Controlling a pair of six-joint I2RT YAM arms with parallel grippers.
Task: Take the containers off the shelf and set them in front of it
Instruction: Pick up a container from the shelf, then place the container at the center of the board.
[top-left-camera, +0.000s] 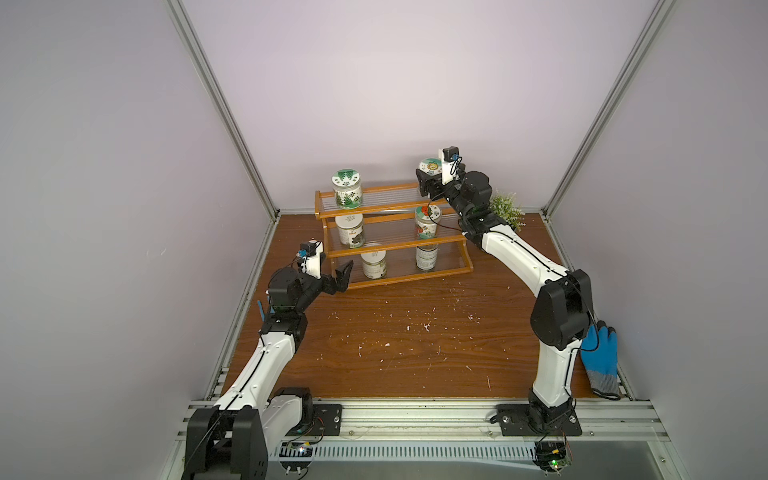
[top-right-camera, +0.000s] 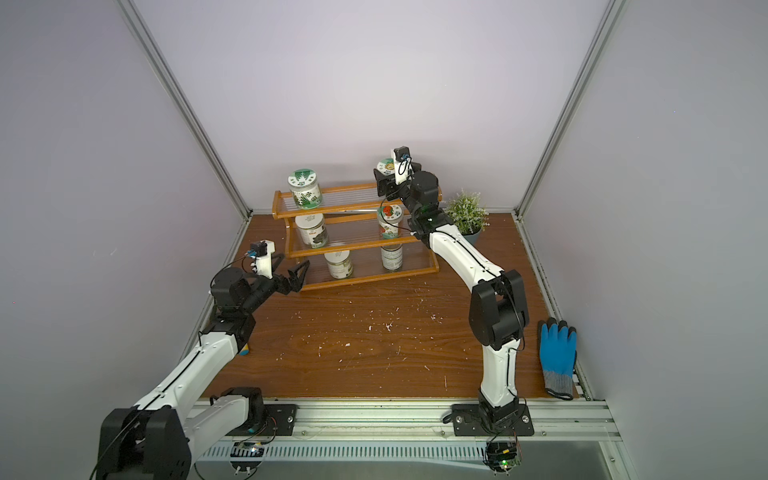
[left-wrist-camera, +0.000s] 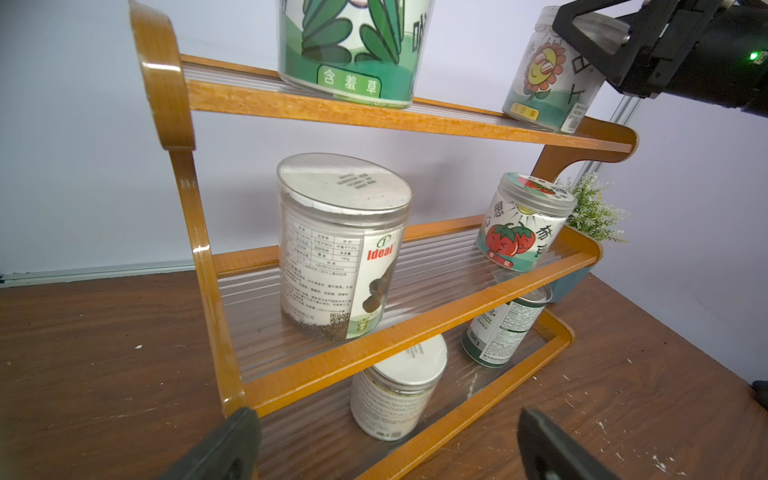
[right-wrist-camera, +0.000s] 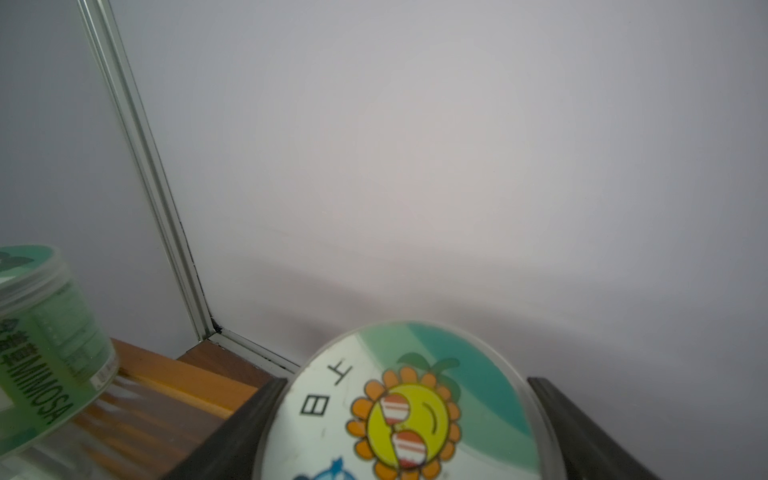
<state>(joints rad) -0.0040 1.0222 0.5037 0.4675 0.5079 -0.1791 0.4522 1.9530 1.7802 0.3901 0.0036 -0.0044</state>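
Observation:
The shelf (top-left-camera: 399, 246) stands at the back of the table with all the containers on it. On its top tier are the green trees jar (top-left-camera: 347, 189) and the yellow flower jar (top-left-camera: 430, 165). The middle tier holds a plain jar (top-left-camera: 350, 230) and the red fruit jar (top-left-camera: 427, 222). Another plain jar (top-left-camera: 373, 264) and the silver can (top-left-camera: 426, 257) sit on the bottom tier. My right gripper (right-wrist-camera: 407, 386) is shut on the yellow flower jar (right-wrist-camera: 399, 407), a finger pressing each side. My left gripper (top-left-camera: 343, 276) hangs open at the bottom tier's left end, facing the lower plain jar (left-wrist-camera: 397, 390).
A potted green plant (top-left-camera: 507, 210) stands just right of the shelf, behind my right arm. A blue and grey glove (top-left-camera: 600, 359) lies at the table's right edge. Bare wooden tabletop (top-left-camera: 415, 332), speckled with white flecks, stretches in front of the shelf.

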